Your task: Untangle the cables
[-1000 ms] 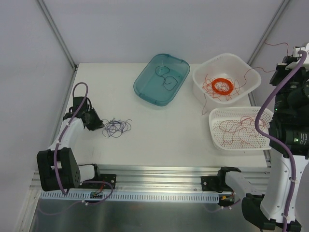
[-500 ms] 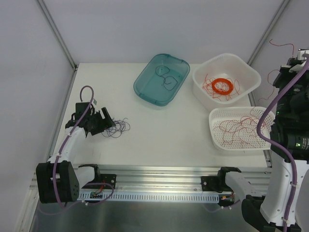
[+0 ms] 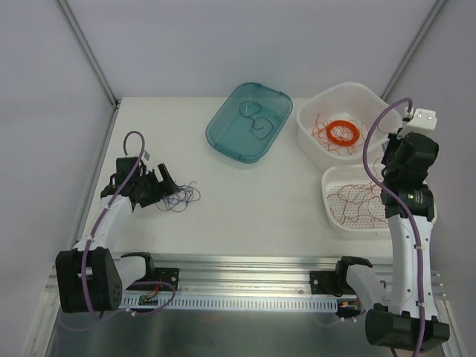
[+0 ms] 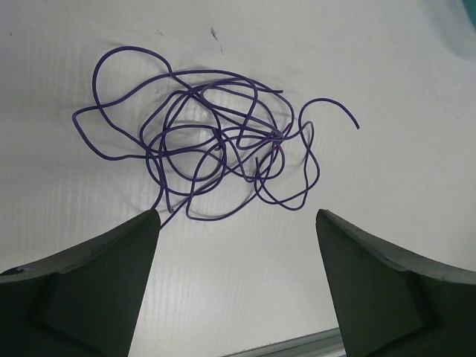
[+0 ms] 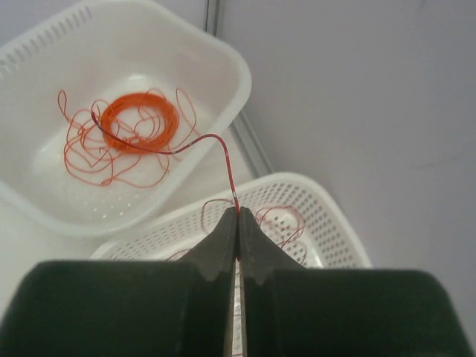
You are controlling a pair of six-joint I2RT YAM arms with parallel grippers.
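A loose tangle of thin dark purple cables [image 3: 181, 197] [image 4: 216, 149] lies on the white table just beyond my left gripper [image 3: 162, 186] [image 4: 236, 216]. That gripper is open and holds nothing; one fingertip [image 4: 149, 219] is close to a strand. My right gripper [image 3: 390, 165] [image 5: 238, 214] hangs over the two white baskets. It is shut on a thin red cable [image 5: 216, 140], whose free end sticks out in the air above the loose orange-red cables [image 3: 325, 134] in the deep basket. More red cables [image 3: 361, 199] lie in the shallow basket.
The deep white basket [image 3: 372, 100] [image 5: 223, 59] also holds a flat orange ring coil [image 3: 343, 133] [image 5: 137, 119]. In front of it stands the shallow white basket [image 3: 335, 175] [image 5: 327, 201]. A teal tray [image 3: 223, 126] at the back middle holds dark cables [image 3: 256, 119]. Metal rail [image 3: 245, 268] along the near edge.
My left gripper has opened and let go of the purple tangle, which now lies free. My right arm has swung down and left from high up, still pinching the red cable.
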